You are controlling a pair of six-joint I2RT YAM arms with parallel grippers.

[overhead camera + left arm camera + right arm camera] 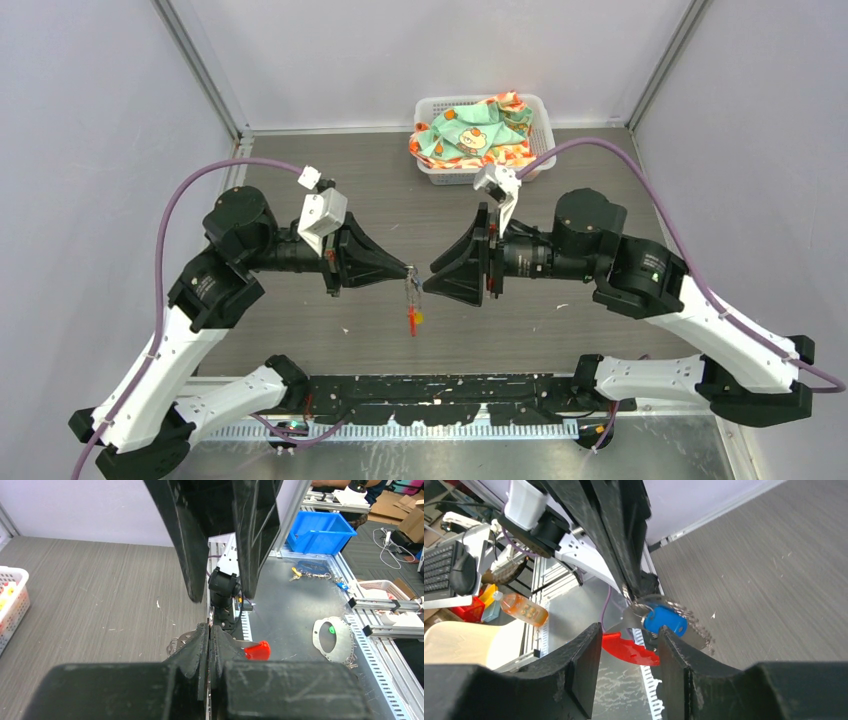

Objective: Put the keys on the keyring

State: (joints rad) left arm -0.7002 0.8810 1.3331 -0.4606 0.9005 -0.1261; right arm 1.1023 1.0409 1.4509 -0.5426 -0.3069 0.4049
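The keyring [410, 288] hangs in the air between my two arms, well above the surface [560, 320] and about midway across it. My left pincer [408, 270] is pressed together on the ring's metal. Its wrist view shows the two tips meeting with only a sliver of metal between them. That hold keeps the ring off the surface, so the rest dangles free and can be reached from the other side.

The long red tag [411, 322] droops below the grip. In the top view a spot of yellow [419, 317] sits just beside it, which I take to be the yellow key hanging in the same bunch. From my right wrist I see the blue key [664, 621] close under the left tips, against the chain loops. It looks threaded on, though I cannot tell that for certain.

My right pincer [630, 632] faces the left one nose to nose, just beside the ring, with its fingers spread. The red tag shows across the gap between them, but nothing is clamped there. I judge the threading to be nearly or wholly finished, with the right side free to pull away.

A basket [430, 170] holding a patterned cloth [470, 130] stands at the far edge, well apart from all this.
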